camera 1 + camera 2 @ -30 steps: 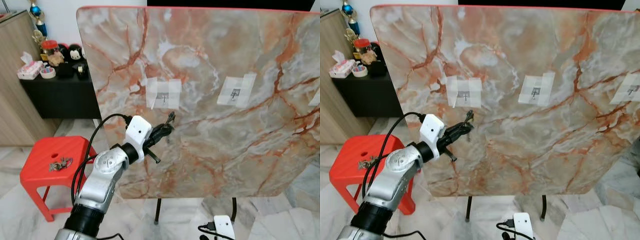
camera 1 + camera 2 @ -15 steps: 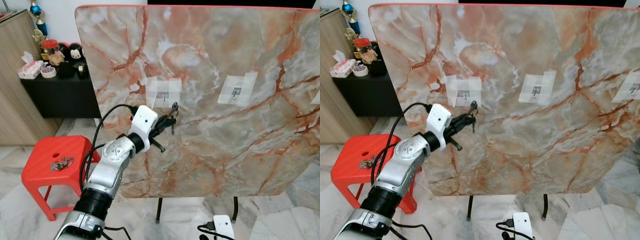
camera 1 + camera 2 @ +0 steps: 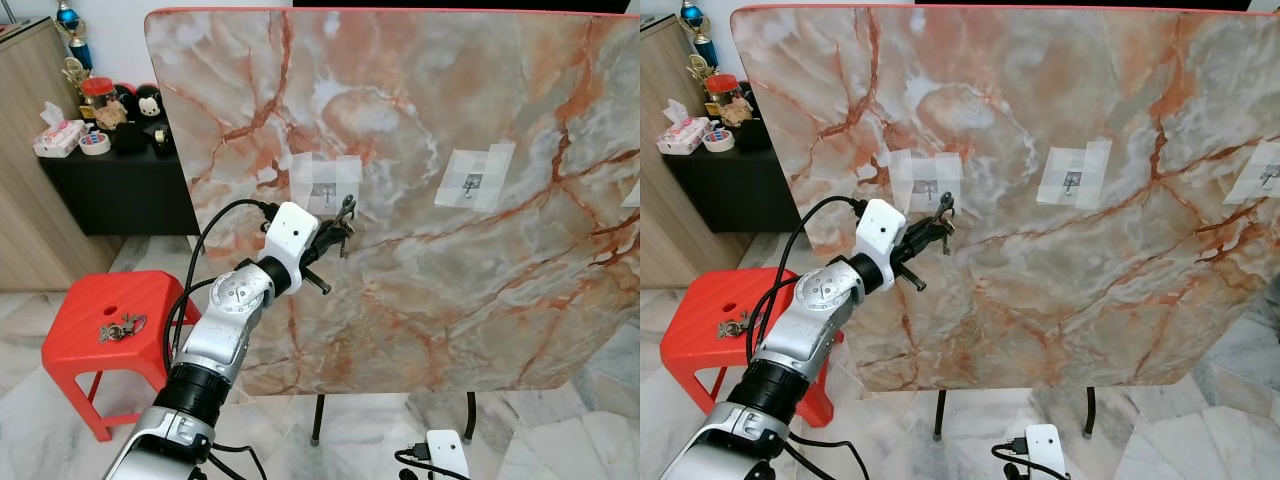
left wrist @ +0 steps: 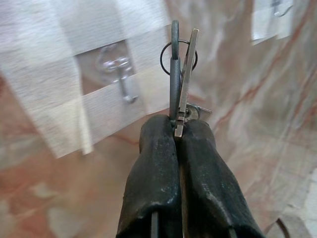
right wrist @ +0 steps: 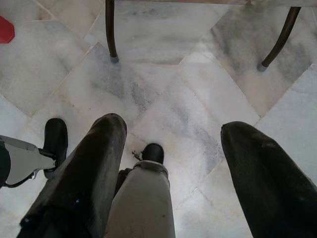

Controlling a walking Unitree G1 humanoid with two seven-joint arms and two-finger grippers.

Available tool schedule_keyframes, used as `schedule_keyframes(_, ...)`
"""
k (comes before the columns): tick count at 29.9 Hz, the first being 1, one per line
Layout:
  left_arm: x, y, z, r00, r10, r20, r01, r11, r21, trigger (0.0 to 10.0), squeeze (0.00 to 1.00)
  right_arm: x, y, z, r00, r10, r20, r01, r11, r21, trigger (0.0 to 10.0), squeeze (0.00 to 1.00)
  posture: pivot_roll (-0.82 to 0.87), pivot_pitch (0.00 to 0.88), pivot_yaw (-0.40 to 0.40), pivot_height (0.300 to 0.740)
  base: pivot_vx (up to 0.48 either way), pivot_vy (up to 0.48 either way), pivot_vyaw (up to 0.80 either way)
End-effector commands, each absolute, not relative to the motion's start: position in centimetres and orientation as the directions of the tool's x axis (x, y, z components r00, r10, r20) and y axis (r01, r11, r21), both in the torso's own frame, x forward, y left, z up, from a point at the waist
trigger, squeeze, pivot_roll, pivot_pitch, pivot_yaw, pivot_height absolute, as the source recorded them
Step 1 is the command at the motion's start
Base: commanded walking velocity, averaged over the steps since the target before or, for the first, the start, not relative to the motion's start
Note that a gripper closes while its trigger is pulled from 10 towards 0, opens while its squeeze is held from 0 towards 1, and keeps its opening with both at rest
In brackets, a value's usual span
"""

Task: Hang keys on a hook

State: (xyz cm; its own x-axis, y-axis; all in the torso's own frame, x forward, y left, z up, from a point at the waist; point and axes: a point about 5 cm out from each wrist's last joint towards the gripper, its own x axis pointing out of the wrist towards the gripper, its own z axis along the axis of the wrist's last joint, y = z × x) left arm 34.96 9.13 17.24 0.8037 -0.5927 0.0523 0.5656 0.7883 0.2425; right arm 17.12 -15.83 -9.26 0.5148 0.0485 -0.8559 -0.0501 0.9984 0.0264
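My left gripper (image 3: 338, 226) is raised against the upright marble board (image 3: 520, 130), shut on a bunch of keys (image 4: 179, 84) whose ring stands above the fingertips. The keys (image 3: 344, 212) hang just right of and slightly below the small metal hook (image 3: 325, 190), which is taped to the board with white tape. In the left wrist view that hook (image 4: 119, 72) lies close beside the key ring, apart from it. Another taped hook (image 3: 472, 182) sits further right on the board. My right gripper (image 5: 171, 144) hangs low and open over the floor.
A red plastic stool (image 3: 105, 320) at the left carries another small bunch of keys (image 3: 122, 327). A black cabinet (image 3: 120, 185) with toys stands behind it. The board rests on black metal legs (image 5: 110, 29) on a marble tile floor.
My left arm has lifted and pushed the keys up toward the left hook, from below right of it to just beside it. The board shifted slightly.
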Motion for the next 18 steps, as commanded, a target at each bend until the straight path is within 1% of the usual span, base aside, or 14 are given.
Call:
schedule_keyframes(1,35.47,9.45,17.82,0.821,-0.566,0.072,0.534,0.806,0.256,10.0,0.0,17.32,-15.84,-9.19,0.513,0.045,-0.857,-0.049,0.999,0.023,10.0,0.0,0.01,0.0,-0.044,0.74,0.0,0.0,0.0)
schedule_keyframes(7,36.07,10.04,17.68,0.861,-0.505,0.062,0.474,0.841,0.259,10.0,0.0,17.34,-15.89,-9.18,0.513,0.044,-0.857,-0.05,0.999,0.021,10.0,0.0,0.01,0.0,-0.045,0.74,0.0,0.0,0.0)
schedule_keyframes(18,36.25,9.82,17.74,0.868,-0.491,0.077,0.466,0.857,0.218,10.0,0.0,17.35,-15.9,-9.17,0.513,0.045,-0.857,-0.052,0.998,0.022,10.0,0.0,0.01,0.0,-0.046,0.74,0.0,0.0,0.0)
